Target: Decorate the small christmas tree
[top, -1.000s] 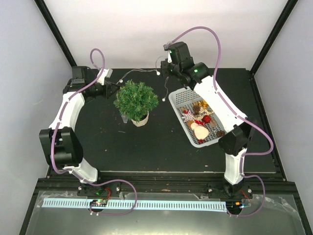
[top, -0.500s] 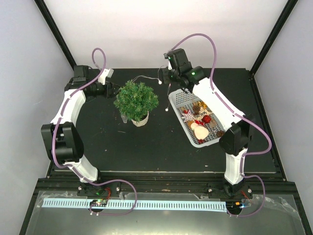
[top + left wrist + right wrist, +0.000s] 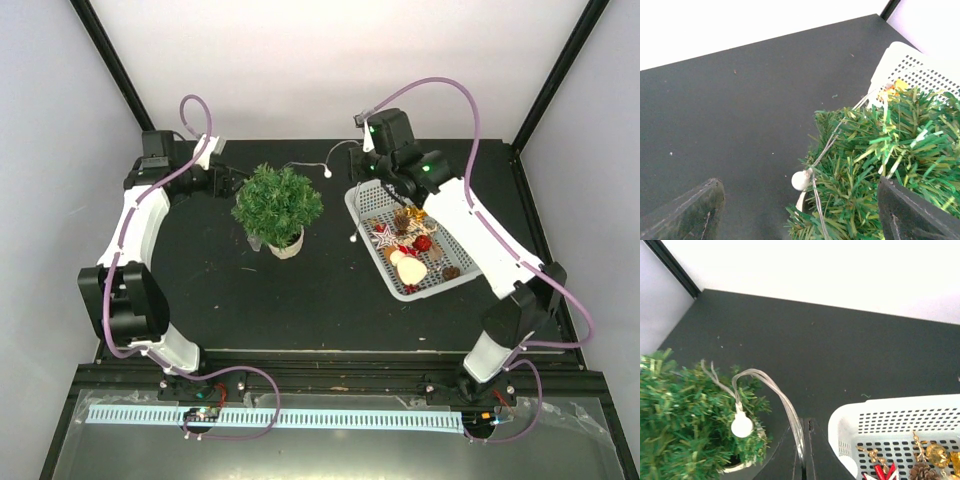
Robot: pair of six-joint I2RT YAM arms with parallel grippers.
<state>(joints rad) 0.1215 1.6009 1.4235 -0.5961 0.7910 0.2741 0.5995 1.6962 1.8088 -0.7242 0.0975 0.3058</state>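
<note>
The small christmas tree stands in its white pot left of centre. A clear light string with round white bulbs lies over its top and runs right. My left gripper is open just left of the tree. In the left wrist view, one bulb and its wire rest on the needles between the spread fingers, free of both. My right gripper is shut on the light string beside the tree, and a bulb hangs against the branches.
A white basket at the right holds several ornaments: a red ball, stars, gold pieces and pine cones. Another bulb dangles at the basket's left side. The right arm reaches over the basket. Enclosure walls and black posts frame the black table.
My left gripper has opened and let go of the light string. The right gripper has moved right with the string.
</note>
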